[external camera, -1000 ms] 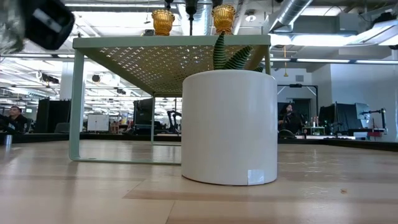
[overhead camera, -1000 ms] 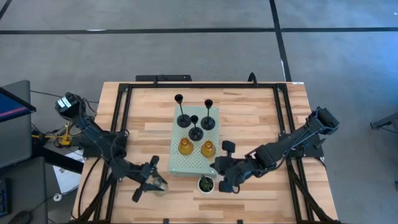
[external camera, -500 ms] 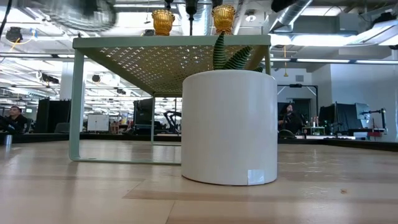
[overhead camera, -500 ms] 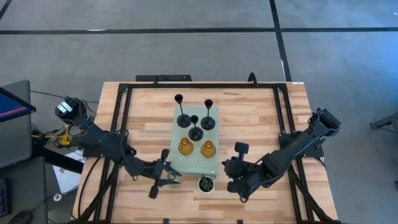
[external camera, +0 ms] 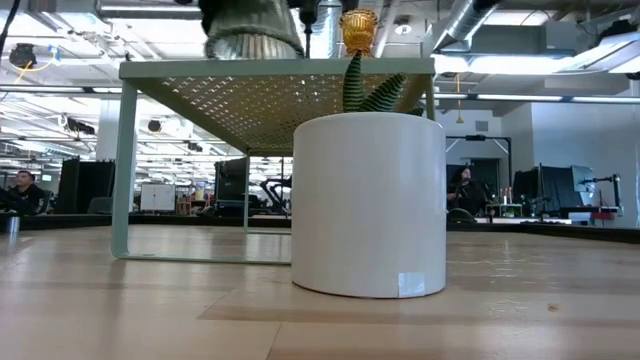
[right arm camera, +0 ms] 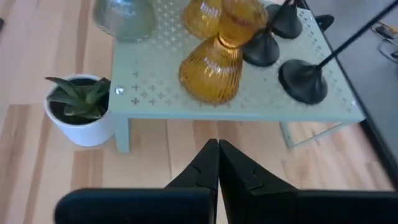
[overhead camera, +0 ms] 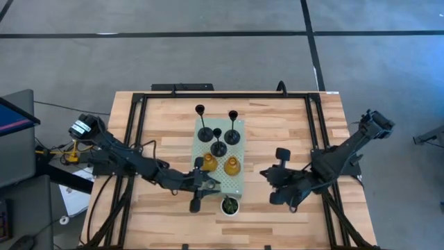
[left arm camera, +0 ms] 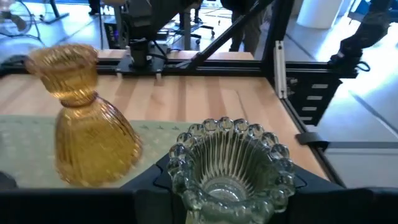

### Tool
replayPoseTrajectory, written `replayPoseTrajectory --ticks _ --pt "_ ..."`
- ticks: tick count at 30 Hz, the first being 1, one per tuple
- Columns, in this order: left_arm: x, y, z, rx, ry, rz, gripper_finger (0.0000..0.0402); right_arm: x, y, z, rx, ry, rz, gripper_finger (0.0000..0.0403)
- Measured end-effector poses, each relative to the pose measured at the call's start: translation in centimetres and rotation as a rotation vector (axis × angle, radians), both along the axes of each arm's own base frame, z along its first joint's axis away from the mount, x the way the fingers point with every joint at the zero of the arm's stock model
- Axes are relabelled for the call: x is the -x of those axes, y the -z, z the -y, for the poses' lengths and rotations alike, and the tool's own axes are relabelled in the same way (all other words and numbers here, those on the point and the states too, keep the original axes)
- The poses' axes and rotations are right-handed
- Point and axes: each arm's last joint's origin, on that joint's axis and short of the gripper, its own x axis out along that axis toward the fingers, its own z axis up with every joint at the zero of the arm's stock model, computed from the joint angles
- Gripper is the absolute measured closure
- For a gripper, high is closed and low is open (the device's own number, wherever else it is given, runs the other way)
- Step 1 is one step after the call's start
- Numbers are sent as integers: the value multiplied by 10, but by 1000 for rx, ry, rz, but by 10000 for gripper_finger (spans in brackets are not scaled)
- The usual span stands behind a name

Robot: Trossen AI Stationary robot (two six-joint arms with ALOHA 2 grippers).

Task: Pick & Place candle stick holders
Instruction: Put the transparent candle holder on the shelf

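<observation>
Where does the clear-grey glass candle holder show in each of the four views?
High view: clear-grey glass holder, mostly hidden in the left gripper, at the pale green board's near-left corner.
Low view: blurred, above the board, top centre-left.
Left wrist view: bottom centre, between the fingers.
Right wrist view: top left, on the board.
Shared landmark: the amber holder beside it.

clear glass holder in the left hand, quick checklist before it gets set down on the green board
1. Clear glass holder held by left hand: ok.
2. Holder upright, cup up: ok.
3. Holder above the green board, near corner: ok.
4. Gap to nearest amber holder: cannot tell.
5. Plant clear of the drop spot: ok.
6. Right hand shut, off the board: ok.
</observation>
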Motion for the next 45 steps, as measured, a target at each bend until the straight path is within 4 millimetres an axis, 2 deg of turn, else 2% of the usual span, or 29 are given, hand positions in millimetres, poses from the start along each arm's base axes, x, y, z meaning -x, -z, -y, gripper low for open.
replayPoseTrajectory --ticks 4,11,15,19,26,32,35,45 --pt "-10 -6 -8 -8 -68 18 276 19 23 15 -48 1 60 403" --pt "-14 -5 -17 25 -112 11 267 45 64 35 -159 -2 195 403" --pt "-13 -5 -15 25 -105 10 272 54 74 42 -194 -1 240 403" --pt "-13 -5 -15 24 -106 10 270 55 73 43 -211 0 261 403" --pt "-13 -4 -15 22 -108 9 230 54 72 42 -235 -12 272 403" --pt "-13 -6 -15 32 -108 28 216 54 72 42 -239 -16 270 403" --pt "-13 -12 -15 52 -107 78 214 54 72 42 -239 -16 270 403" --pt "-8 -34 -18 -55 -120 259 215 54 72 42 -239 -16 270 403"
